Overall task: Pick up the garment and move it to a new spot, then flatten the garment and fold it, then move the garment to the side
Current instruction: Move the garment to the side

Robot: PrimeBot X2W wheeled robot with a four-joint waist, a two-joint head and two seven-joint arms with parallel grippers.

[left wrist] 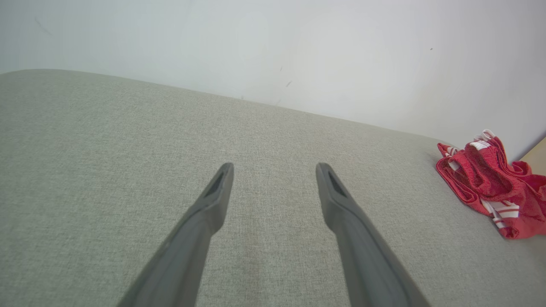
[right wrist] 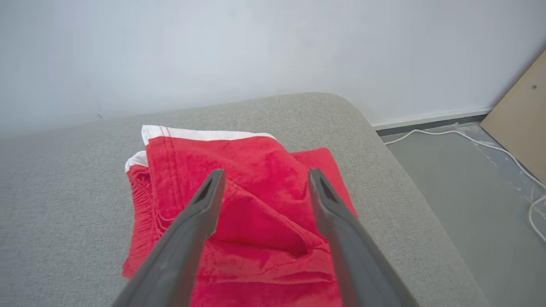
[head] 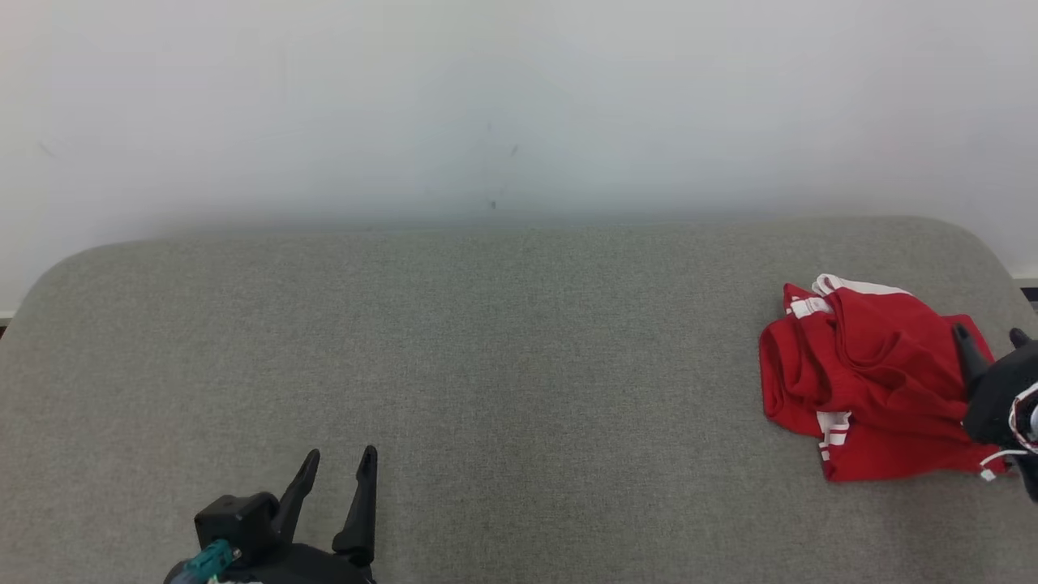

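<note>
The right gripper is hovering with fingers spread wide just over the red garment, seemingly not touching it; the garment is lying bunched near the grey cushion's right end; the left gripper is hanging open, well apart from it.

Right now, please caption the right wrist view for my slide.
Open right gripper over a rumpled red garment on the grey cushion.

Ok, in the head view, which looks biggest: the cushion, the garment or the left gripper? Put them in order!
1. cushion: by far the largest.
2. garment.
3. left gripper: looks a little smaller, but the bottom edge cuts it off and it is nearer the camera, so that is unsure.
</note>
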